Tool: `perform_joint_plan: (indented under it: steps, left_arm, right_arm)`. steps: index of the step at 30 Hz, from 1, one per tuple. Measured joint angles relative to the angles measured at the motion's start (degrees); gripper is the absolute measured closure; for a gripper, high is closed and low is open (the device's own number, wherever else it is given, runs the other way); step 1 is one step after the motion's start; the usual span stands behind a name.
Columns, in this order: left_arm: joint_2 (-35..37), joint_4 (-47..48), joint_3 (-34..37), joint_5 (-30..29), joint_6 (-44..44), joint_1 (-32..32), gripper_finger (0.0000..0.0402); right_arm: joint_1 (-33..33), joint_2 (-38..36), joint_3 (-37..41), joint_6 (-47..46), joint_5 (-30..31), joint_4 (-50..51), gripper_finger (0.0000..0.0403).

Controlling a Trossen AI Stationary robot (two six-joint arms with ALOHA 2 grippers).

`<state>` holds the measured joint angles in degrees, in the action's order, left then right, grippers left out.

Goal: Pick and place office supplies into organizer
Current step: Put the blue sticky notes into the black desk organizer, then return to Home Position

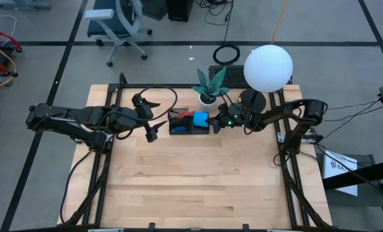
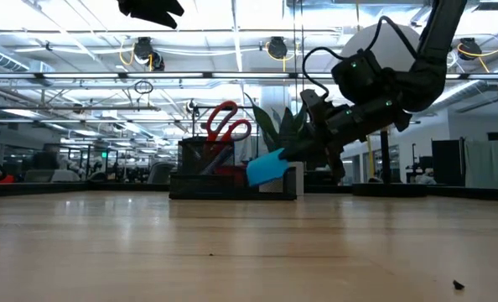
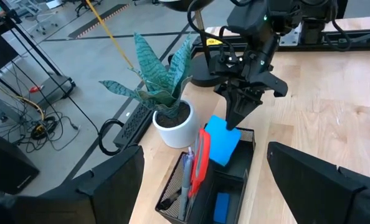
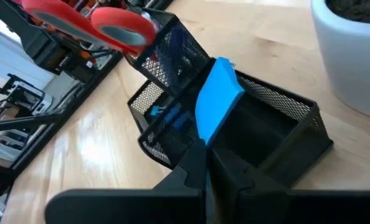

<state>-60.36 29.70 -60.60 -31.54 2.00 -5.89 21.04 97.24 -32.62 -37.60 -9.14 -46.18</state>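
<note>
Scissors (image 3: pixel 199 163) stand in the organizer (image 3: pixel 172 196) beside the plant pot (image 3: pixel 175 127).

Blue pad (image 4: pixel 217 99) tilted over black mesh organizer (image 4: pixel 278 124); red-handled scissors (image 3: pixel 199 163) upright

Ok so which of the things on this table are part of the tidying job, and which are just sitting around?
Part of the job:
organizer
blue pad, held by the right gripper over the organizer
scissors, standing in the organizer
pens
small blue piece

Just sitting around:
plant pot
white globe lamp
left gripper, open, waiting beside
</note>
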Motion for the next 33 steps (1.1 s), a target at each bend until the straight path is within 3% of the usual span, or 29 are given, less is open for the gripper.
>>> perform_joint_plan:
  steps: [16,25,33]
  left_arm:
    - [0.00,0.02,0.00,0.01,-0.02,0.00,0.0055]
    - [0.00,0.04,0.00,0.01,-0.02,0.00,0.0055]
    - [0.00,0.06,0.00,0.03,-0.02,0.00,0.0055]
  right_arm:
    - [-0.87,0.10,0.00,3.60,-1.20,-0.78,0.0340]
    - [-0.87,0.10,0.00,5.03,-1.59,-0.85,0.0261]
    - [1.02,0.05,-0.04,4.70,0.41,-13.11,0.0210]
